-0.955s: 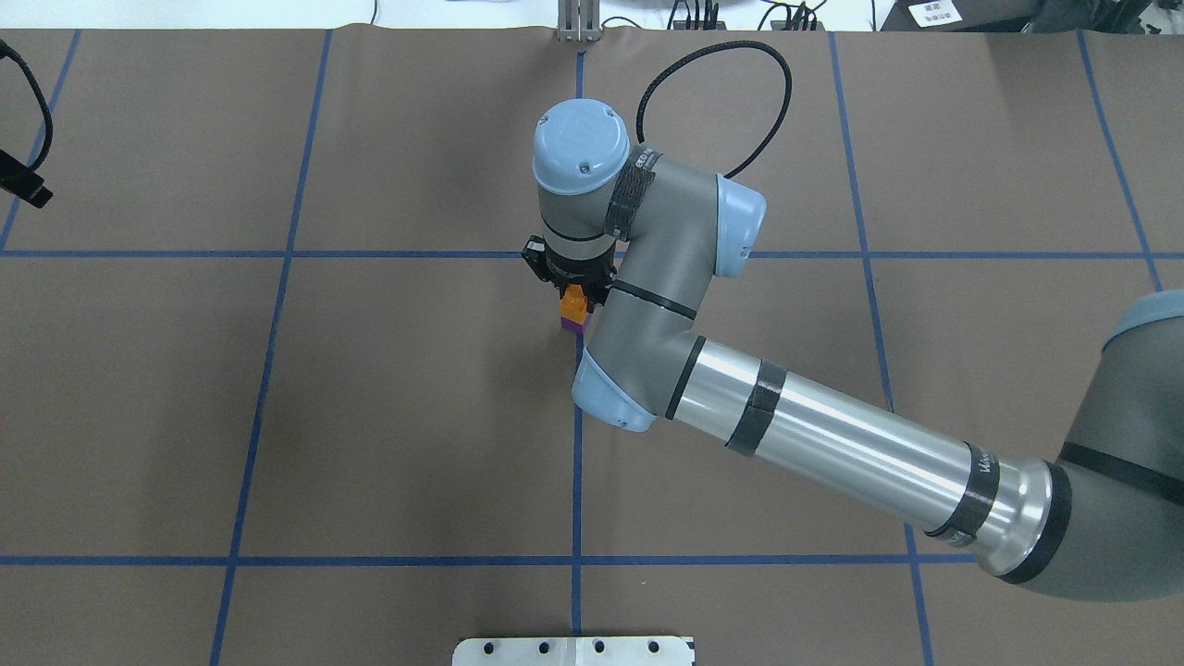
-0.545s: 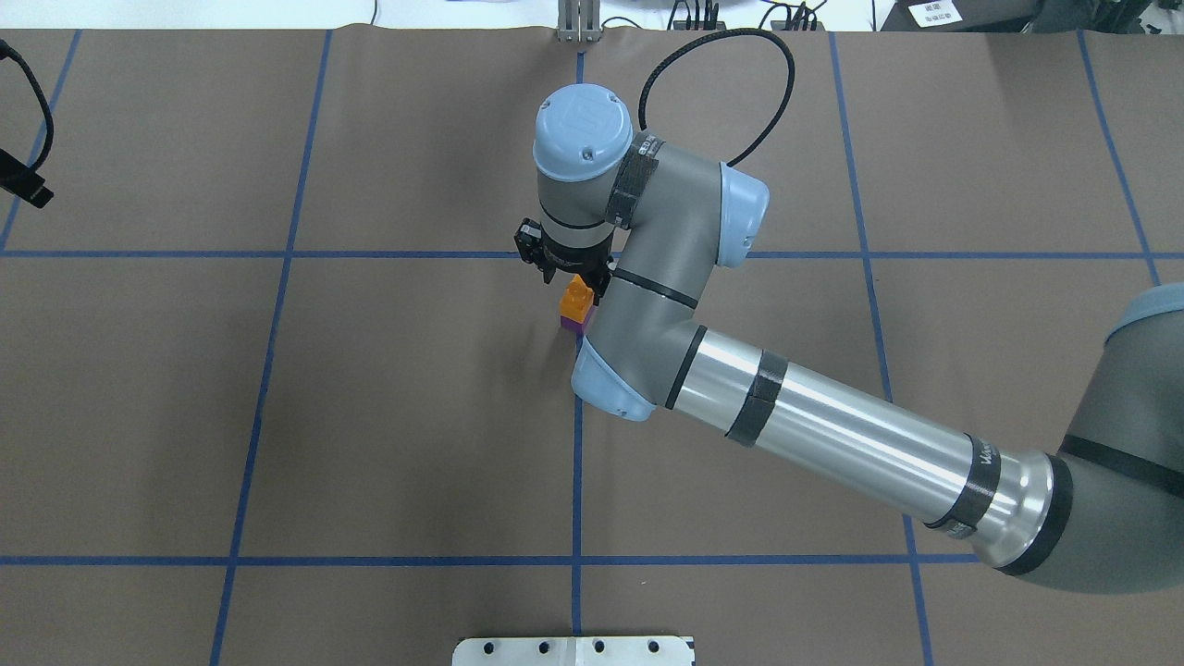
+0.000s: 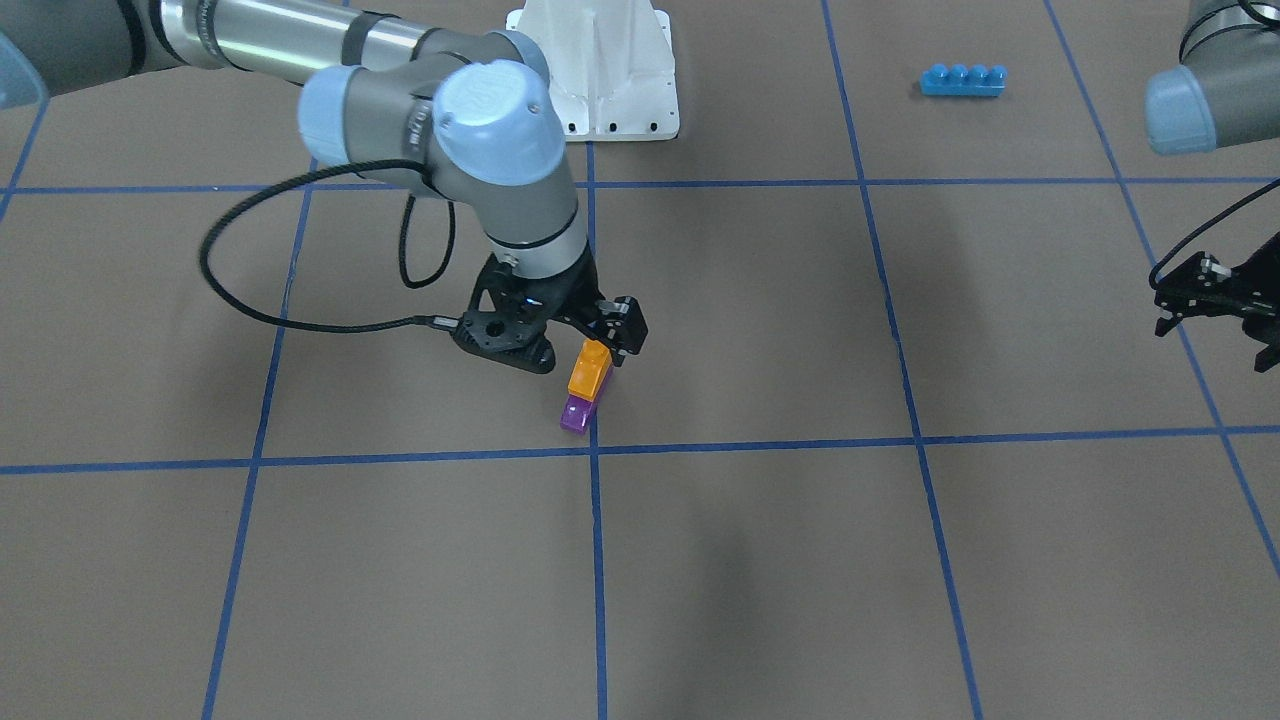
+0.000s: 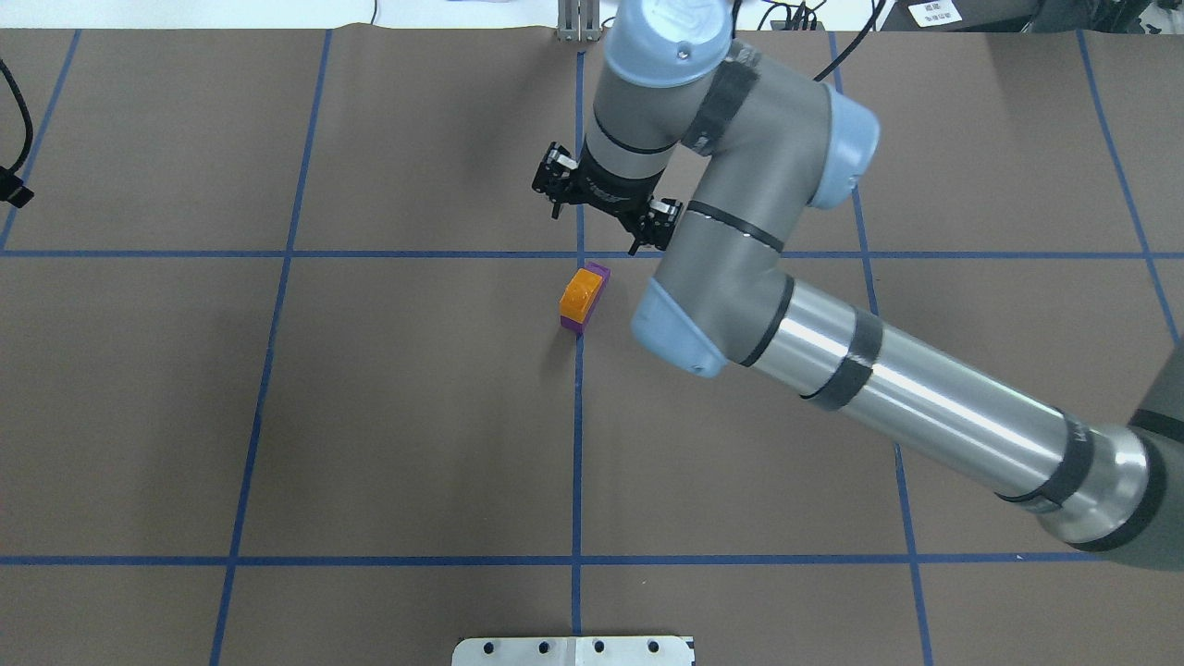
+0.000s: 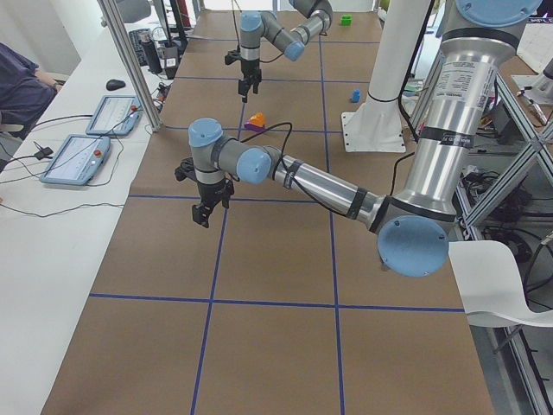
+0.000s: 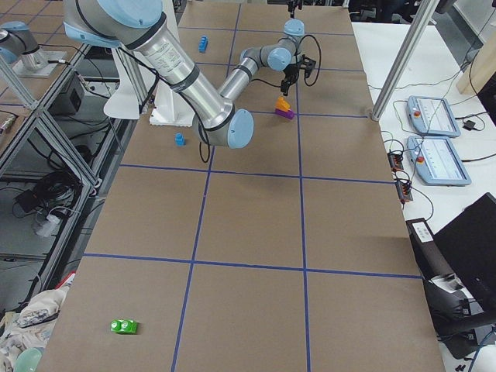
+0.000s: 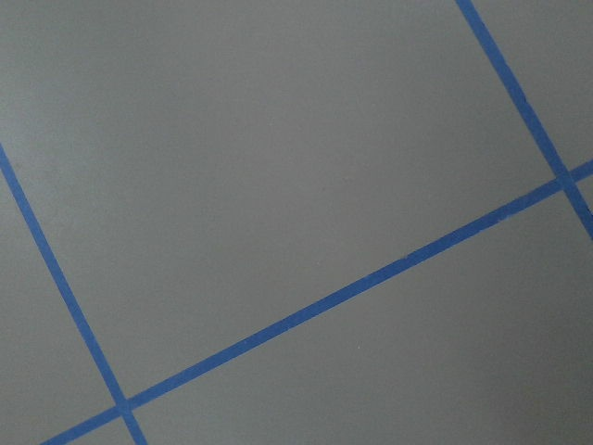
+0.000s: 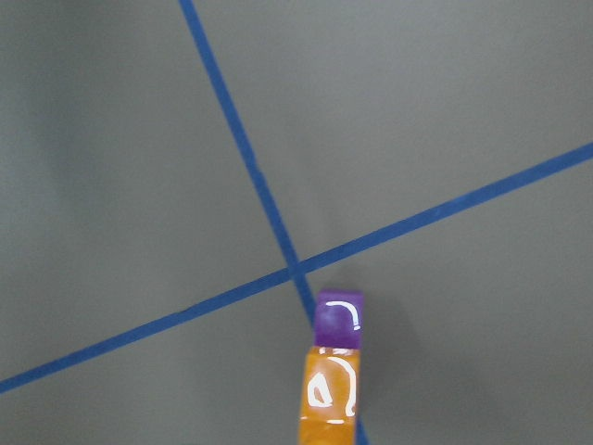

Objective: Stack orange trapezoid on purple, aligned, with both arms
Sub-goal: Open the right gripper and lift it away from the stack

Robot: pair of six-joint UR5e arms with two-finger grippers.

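The orange trapezoid (image 4: 580,294) sits on the purple brick (image 4: 599,271) beside a blue tape crossing; in the overhead view a purple edge shows past the orange at the far end. The stack also shows in the front view, orange (image 3: 588,372) on purple (image 3: 576,415), and in the right wrist view, orange (image 8: 328,399) and purple (image 8: 338,320). My right gripper (image 4: 607,203) is open and empty, raised above and just beyond the stack. My left gripper (image 3: 1213,305) hangs open and empty, far off at the table's left side.
A long blue four-stud brick (image 3: 962,79) lies near the white pedestal (image 3: 610,75). A small blue brick (image 6: 180,139) and a green brick (image 6: 124,326) lie far from the stack. Blue tape lines grid the brown mat.
My right gripper has let go of the orange trapezoid, opened, and risen up and away toward the far side. The stack stays put. My left gripper has slid slightly further left.
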